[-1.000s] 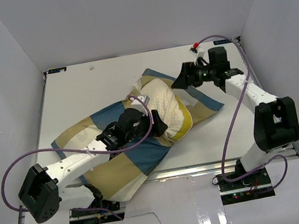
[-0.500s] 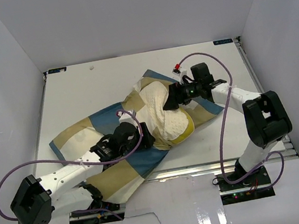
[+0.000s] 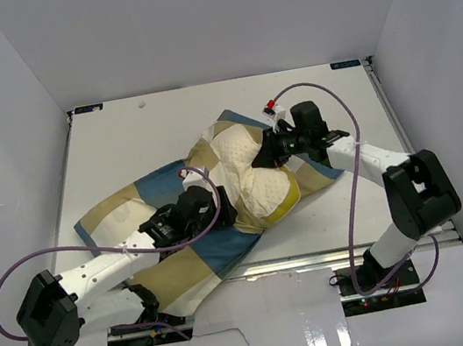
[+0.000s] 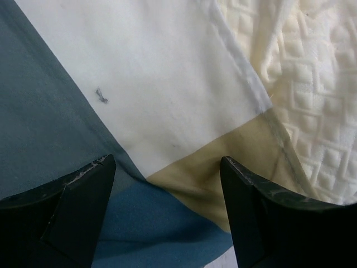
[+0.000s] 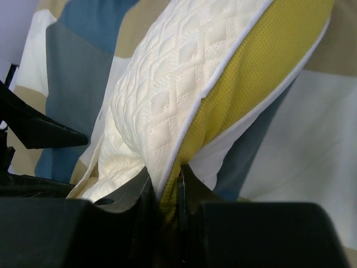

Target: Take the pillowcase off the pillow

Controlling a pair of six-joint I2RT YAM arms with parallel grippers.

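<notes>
While the pillow (image 3: 253, 169) lies partly out of its cover: the step in hand is getting one grip on each part before pulling them apart.
Pillow: mid-table, toward the far right corner; quilted cream top and yellow side bared, near-left end inside the cloth.
Pillowcase (image 3: 131, 212): spread from the table's (image 3: 118, 130) near left edge up to the pillow, and under it toward the right edge.
Right gripper (image 5: 164, 181): closed to a narrow pinch on the pillow's piped rim, where cream meets yellow.
Left gripper (image 4: 166, 167): jaws wide, holding nothing, poised over the pillowcase just beside its hem (image 4: 240, 61); I cannot tell whether the tips touch the cloth.
Next move: probably the left gripper drops and closes on cloth near the hem only, clear of the pillow; then the arms draw apart, pillow far-right, cloth near-left.
</notes>
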